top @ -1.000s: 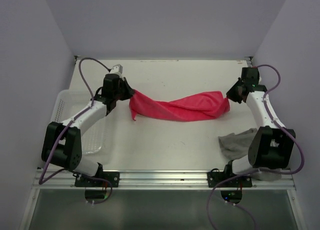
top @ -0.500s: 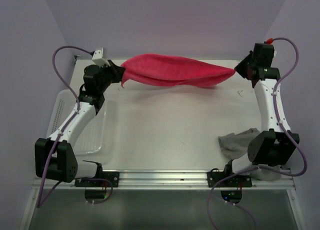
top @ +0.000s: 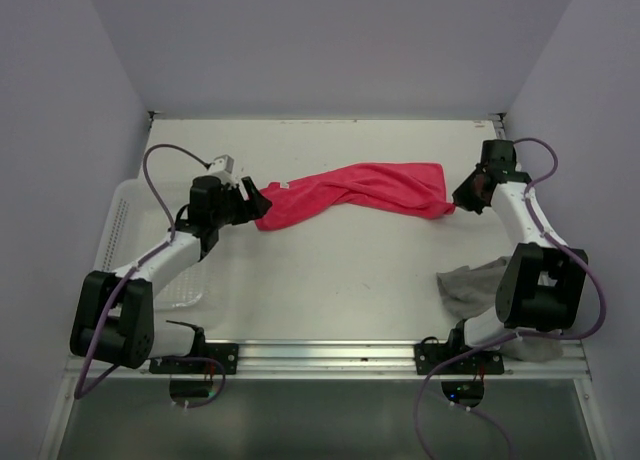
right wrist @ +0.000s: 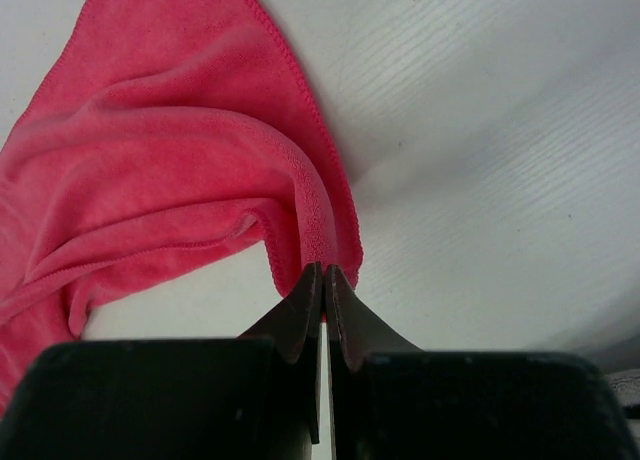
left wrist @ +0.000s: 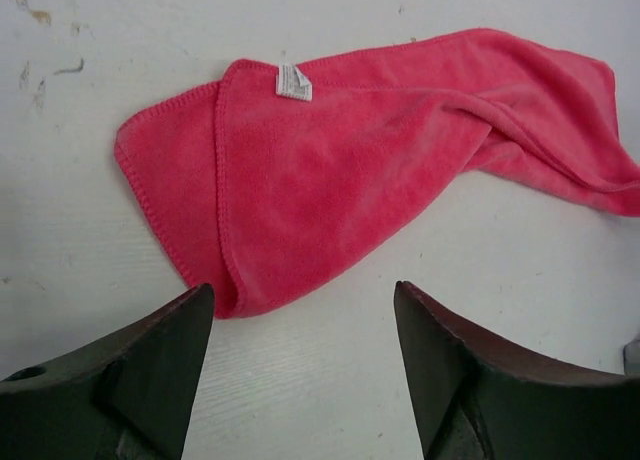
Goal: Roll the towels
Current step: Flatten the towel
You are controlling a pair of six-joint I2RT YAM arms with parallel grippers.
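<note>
The pink-red towel (top: 360, 190) lies stretched and loosely twisted across the middle of the table. Its left end lies folded over flat, with a white label (left wrist: 292, 81) showing. My left gripper (top: 255, 202) is open just short of that end, its jaws wide apart over bare table (left wrist: 302, 290) and touching no cloth (left wrist: 330, 170). On the right, my right gripper (top: 458, 195) is shut on the towel's right edge, and a fold of pink cloth (right wrist: 170, 150) is pinched between its fingertips (right wrist: 322, 267). The grey towel (top: 475, 285) lies crumpled by the right arm's base, partly hidden behind it.
A white perforated basket (top: 125, 215) sits at the table's left edge, under the left arm. Walls close in the table on the left, back and right. A metal rail (top: 330, 352) runs along the near edge.
Both arms brought the pink towel down from the raised spread at the back onto the table. My left gripper opened and let go of the left end; the right stays shut on its end.
</note>
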